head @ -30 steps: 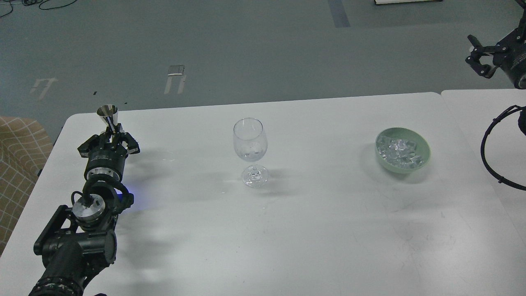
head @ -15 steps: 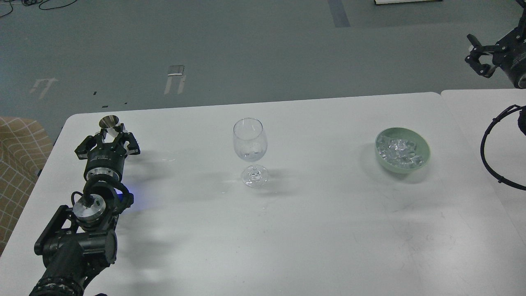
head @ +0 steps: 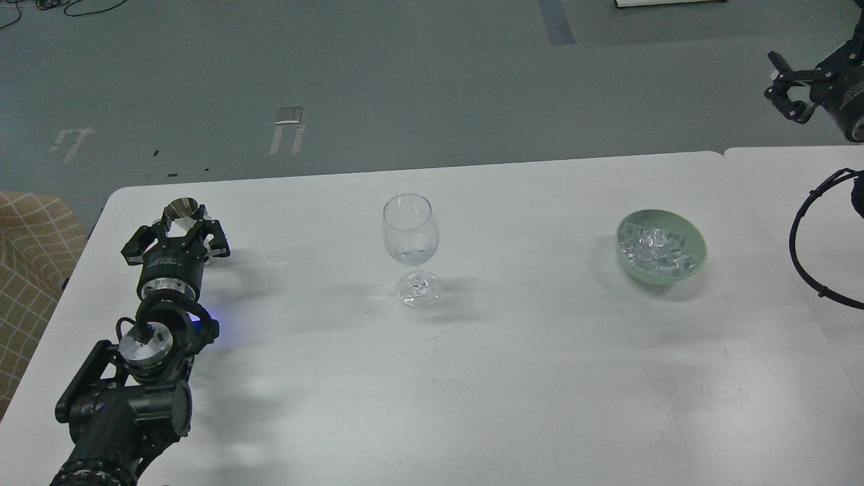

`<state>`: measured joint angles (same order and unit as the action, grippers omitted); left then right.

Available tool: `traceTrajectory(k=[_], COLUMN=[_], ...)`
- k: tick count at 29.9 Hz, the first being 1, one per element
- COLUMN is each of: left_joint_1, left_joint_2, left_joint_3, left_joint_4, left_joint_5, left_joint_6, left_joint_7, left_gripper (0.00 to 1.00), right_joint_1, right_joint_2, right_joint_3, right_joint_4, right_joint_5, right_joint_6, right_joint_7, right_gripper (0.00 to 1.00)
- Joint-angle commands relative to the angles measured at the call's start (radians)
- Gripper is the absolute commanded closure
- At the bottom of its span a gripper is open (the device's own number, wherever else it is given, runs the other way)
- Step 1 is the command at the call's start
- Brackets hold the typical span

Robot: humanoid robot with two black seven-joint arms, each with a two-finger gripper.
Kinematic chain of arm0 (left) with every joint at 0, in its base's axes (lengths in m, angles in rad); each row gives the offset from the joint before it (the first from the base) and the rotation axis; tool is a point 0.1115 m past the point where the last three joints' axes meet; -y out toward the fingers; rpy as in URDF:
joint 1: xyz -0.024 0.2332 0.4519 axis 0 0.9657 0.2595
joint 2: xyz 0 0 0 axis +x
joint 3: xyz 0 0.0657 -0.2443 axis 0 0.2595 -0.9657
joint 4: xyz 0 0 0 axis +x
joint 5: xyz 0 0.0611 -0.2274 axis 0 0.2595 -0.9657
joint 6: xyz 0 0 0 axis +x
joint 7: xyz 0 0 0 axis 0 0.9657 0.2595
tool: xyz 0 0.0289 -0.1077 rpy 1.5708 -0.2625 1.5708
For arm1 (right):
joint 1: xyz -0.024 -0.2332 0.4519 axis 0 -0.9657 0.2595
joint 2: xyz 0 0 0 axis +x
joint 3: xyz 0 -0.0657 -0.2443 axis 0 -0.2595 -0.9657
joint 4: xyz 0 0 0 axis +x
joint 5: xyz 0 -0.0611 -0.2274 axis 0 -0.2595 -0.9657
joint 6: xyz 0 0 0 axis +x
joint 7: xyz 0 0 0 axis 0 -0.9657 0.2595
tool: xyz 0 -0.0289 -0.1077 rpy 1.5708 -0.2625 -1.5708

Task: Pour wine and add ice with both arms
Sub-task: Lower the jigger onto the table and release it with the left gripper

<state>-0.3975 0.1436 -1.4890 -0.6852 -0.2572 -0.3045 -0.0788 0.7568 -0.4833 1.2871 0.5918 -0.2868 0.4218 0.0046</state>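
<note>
A clear wine glass [head: 411,233] stands upright mid-table with a little clear wine [head: 410,256] low in its bowl. Ice cubes [head: 655,246] fill a pale green bowl [head: 699,257] at the right. My left gripper [head: 179,229] is at the table's far left corner, opened around a small shiny metal jigger [head: 181,208] standing upright, low over or on the table. My right gripper [head: 784,86] hangs in the air off the table's far right corner, fingers apart and empty, well away from the bowl.
The white table [head: 513,378] meets a second white table [head: 796,182] at the right. A black cable loop [head: 806,243] of my right arm hangs over the right side. A tan checked seat [head: 30,263] stands beside the left edge.
My left gripper has lowered the jigger from raised above the table down toward its surface. My right gripper has shifted slightly upward.
</note>
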Motion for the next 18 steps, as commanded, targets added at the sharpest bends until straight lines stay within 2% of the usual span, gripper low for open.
traceTrajectory(k=[1,3,6,9,12,13,18], left_joint_1=[-0.001,-0.001,-0.001,0.0,-0.001,-0.004,-0.03], left_joint_2=[0.004,0.005,0.007,0.016,0.034,0.048,0.097], left_joint_3=[0.001,0.0,0.0,0.0,0.003,0.007,0.018], left_joint_4=[-0.001,-0.001,-0.004,-0.062,-0.129,-0.149,-0.215], left_joint_5=[0.001,0.001,0.003,0.003,0.007,0.01,0.015], left_joint_6=[0.01,0.012,0.012,0.025,0.091,0.119,0.145], left_joint_7=[-0.004,-0.004,-0.006,-0.006,-0.001,0.001,0.013], left_gripper=[0.25,0.21,0.2,0.2,0.2,0.17,0.13], right_joint_1=[-0.007,-0.007,-0.005,-0.004,-0.004,-0.002,-0.004], right_joint_2=[0.0,0.0,-0.001,-0.004,-0.008,-0.006,-0.009], right_joint_3=[0.0,0.0,0.0,0.0,0.0,0.001,0.0], right_joint_4=[0.0,0.002,0.002,0.003,0.005,0.008,0.083], right_joint_5=[0.0,0.0,0.0,0.001,0.003,0.004,0.003], right_joint_6=[0.0,0.0,0.002,0.002,0.003,0.003,0.002], right_joint_7=[0.0,0.0,0.0,0.0,0.0,0.0,0.0], right_gripper=[0.0,0.0,0.0,0.0,0.0,0.0,0.0])
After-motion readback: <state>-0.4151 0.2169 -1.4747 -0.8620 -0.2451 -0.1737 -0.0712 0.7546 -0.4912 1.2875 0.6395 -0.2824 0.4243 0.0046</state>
